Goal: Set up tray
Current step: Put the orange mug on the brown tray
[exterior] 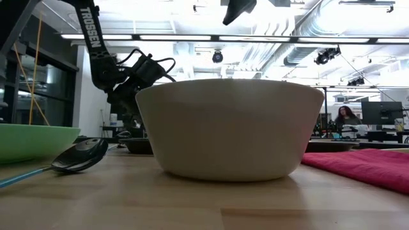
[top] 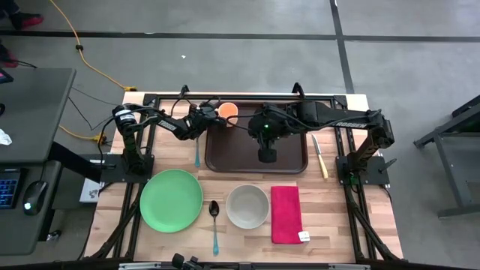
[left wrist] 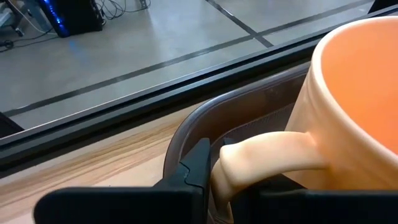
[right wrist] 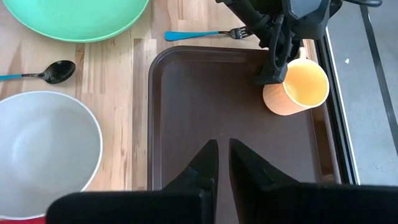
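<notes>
Tray (top: pixel 247 154) sits at the table's far edge, centred, dark brown and wide. I see an orange mug (right wrist: pixel 297 87) standing upright in its far left corner, my left gripper (right wrist: pixel 272 73) pinching the mug's handle (left wrist: pixel 261 163). My right gripper (right wrist: pixel 222 163) hangs over the tray's middle, fingers pressed together, holding nothing. Nearer me lie a green plate (top: pixel 171 199), spoon (top: pixel 214 221), white bowl (top: pixel 247 206) and red napkin (top: pixel 286 214).

Bright ceiling strip lights (exterior: pixel 211 37) glared in the low view; the near bowl (exterior: pixel 230 128) looked soft and cast little shadow.
</notes>
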Controlling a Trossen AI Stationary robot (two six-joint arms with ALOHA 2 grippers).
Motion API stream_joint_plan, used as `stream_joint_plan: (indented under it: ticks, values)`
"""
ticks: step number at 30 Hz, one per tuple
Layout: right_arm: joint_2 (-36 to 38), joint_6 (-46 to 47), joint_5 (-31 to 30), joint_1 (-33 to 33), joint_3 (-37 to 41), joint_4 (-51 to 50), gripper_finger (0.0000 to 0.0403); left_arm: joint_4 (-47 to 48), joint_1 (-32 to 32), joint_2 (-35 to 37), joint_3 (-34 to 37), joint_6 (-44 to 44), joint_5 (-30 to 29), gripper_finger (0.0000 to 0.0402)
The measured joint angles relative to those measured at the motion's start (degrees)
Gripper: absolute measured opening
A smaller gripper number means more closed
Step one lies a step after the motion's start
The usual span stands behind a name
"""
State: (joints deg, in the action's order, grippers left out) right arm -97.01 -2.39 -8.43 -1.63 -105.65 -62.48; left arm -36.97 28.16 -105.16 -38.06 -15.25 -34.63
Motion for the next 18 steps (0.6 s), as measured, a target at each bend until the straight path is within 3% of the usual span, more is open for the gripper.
stream_joint_plan:
  ticks: [18]
  values:
    - [0.0, -0.16, 0.0, 0.0, 0.0, 0.0, 0.0016, -0.15, -0.02, 0.0, 0.0, 0.01, 1.35, 0.0072]
